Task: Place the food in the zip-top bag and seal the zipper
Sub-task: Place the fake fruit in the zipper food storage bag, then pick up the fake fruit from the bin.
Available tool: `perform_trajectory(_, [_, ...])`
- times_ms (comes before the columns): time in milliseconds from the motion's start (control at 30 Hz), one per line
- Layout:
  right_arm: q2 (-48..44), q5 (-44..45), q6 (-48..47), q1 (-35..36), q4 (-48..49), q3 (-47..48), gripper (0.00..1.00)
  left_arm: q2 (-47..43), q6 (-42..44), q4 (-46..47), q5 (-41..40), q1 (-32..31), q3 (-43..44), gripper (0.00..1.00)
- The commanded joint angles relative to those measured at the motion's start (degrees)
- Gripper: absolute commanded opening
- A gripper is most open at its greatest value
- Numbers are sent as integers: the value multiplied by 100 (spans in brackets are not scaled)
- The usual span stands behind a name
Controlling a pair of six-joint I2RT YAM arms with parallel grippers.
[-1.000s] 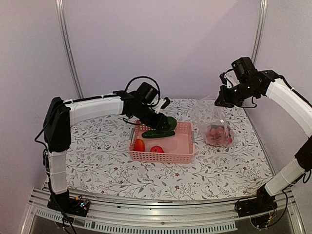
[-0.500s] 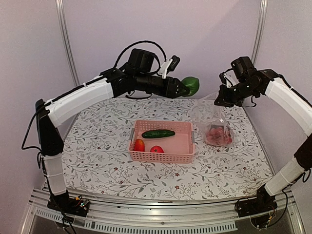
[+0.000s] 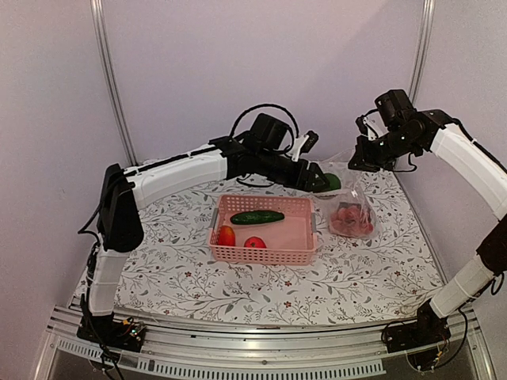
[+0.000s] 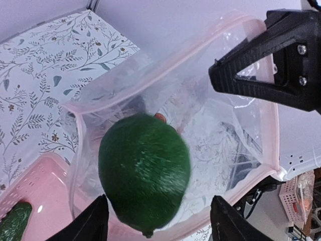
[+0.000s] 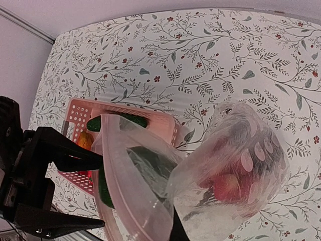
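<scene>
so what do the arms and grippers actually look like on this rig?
Both arms: white shell links, black joints. Left gripper and right gripper are black with angular, triangular fingers fastened by silver screws. A black cable loops above the left wrist; thinner ones run along the right.

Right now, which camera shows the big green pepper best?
The left wrist view: the green pepper fills it, at the bag's mouth. The top view shows it small; the right wrist view shows only a dark blur through plastic.

walls (image 3: 261, 55): plain pale lilac panels are enclosing my bench | posts (image 3: 111, 79): metal uprights are standing in both back corners | table (image 3: 174, 269): a leaf-print cloth is covering it
</scene>
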Motion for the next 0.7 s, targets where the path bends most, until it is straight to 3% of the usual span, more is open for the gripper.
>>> perform_trajectory(0, [58,-93,-14,-27,24,143,0,-147,-171,208,-177,1,288,77])
perform_trajectory(100, [82,-154,37,-25,65,134,0,-327,-242,231,-192,72,208,85])
perform_trajectory(333, [111,-191,112,-24,143,108,0,-1260,286,-313,-1013,89,-426,85])
perform_trajectory(533, [22,-154,124,-27,193,0,0,-2396,647,-643,-1415,52,-2457,84])
perform_trajectory(667, [-103,-114,95,-24,273,-216,0,-2843,589,-1001,-1568,50,-3262,84])
